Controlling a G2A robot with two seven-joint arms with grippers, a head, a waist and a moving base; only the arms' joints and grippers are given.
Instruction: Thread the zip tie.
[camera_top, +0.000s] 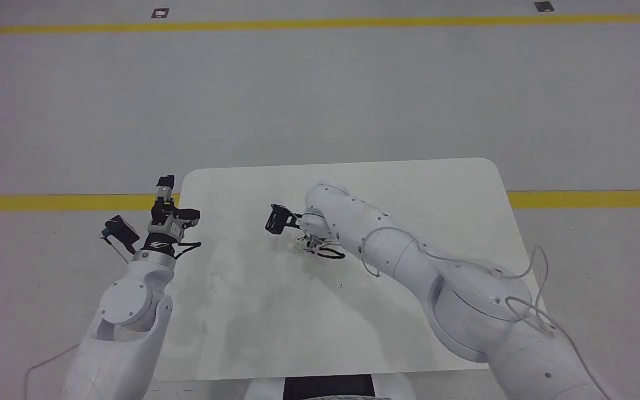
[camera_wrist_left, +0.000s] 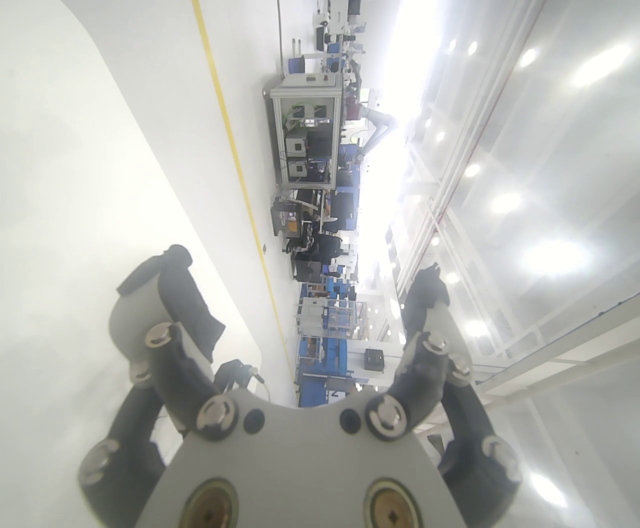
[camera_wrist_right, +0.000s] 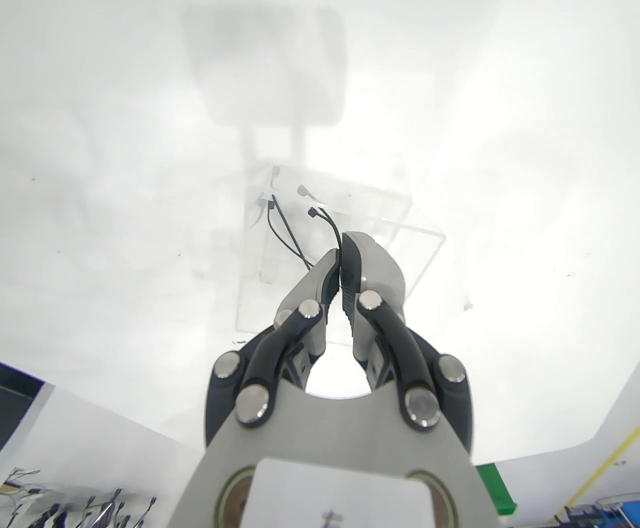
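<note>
My right gripper (camera_wrist_right: 341, 256) is shut on a thin black zip tie (camera_wrist_right: 331, 224), whose free end curls away from the fingertips. A second black strand (camera_wrist_right: 285, 225) runs alongside it. Both lie over a clear plastic box (camera_wrist_right: 400, 235) standing on the white table (camera_wrist_right: 125, 200). From above, the right gripper (camera_top: 308, 243) is near the table's middle, with a black loop of cable beside it. My left gripper (camera_wrist_left: 300, 280) is open and holds nothing. It hovers at the table's left edge (camera_top: 172, 205), pointing off the table toward the room.
The table (camera_top: 420, 300) is white with rounded corners, and a yellow floor line (camera_top: 570, 199) passes behind it. Beyond the table's edge in the right wrist view lie several loose black zip ties (camera_wrist_right: 75, 515) and a green block (camera_wrist_right: 495, 490).
</note>
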